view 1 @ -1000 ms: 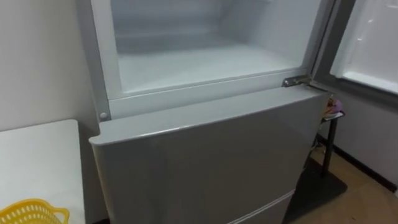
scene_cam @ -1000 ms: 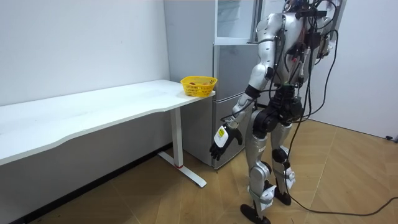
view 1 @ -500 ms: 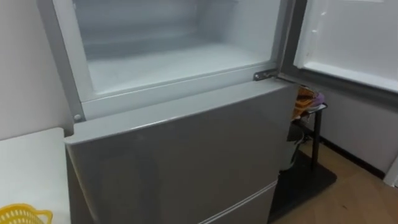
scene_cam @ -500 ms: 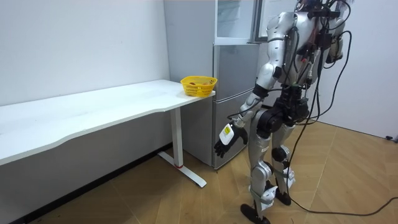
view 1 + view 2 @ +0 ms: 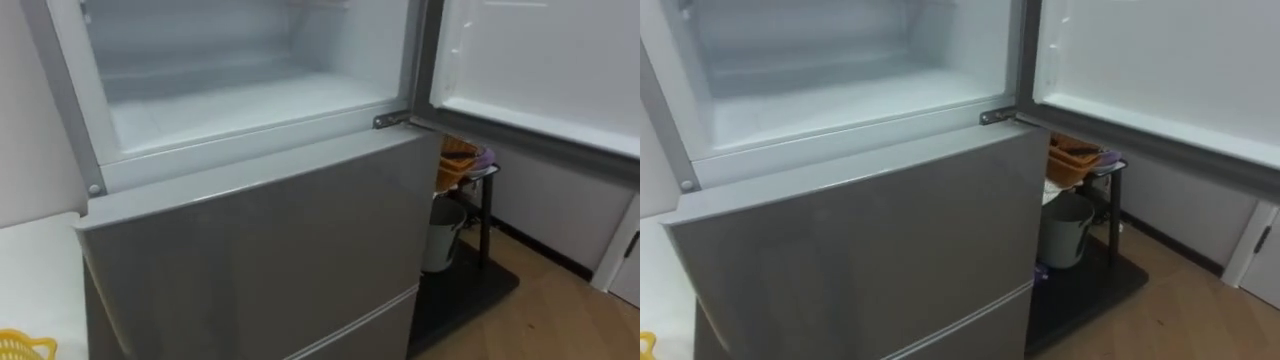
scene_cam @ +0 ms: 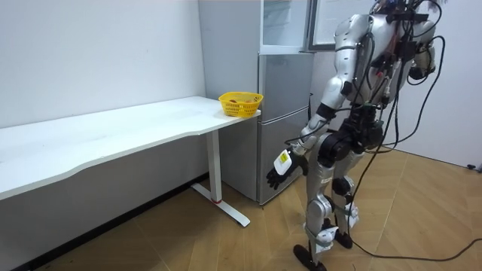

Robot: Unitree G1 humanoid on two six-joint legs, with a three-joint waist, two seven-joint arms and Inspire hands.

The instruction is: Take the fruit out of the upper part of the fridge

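The upper fridge compartment (image 5: 240, 95) stands open straight ahead of me, and its white inside looks bare. Its door (image 5: 540, 60) is swung out to my right. Below it the grey lower door (image 5: 270, 250) is closed. In the room view I stand in front of the fridge (image 6: 286, 98), a little toward the room view's right. My left hand (image 6: 281, 165) hangs low at my side with relaxed fingers and holds nothing.
A yellow basket (image 6: 241, 103) sits on the end of the white table (image 6: 113, 135) to the left of the fridge; its rim (image 5: 20, 345) shows at my lower left. Right of the fridge, a black stand (image 5: 480, 200) carries orange items (image 5: 455, 155) and a white bucket (image 5: 440, 235).
I have shifted toward the room view's right, away from the table. The eye view has swung right, showing more of the open door and the stand. My left hand still hangs down.
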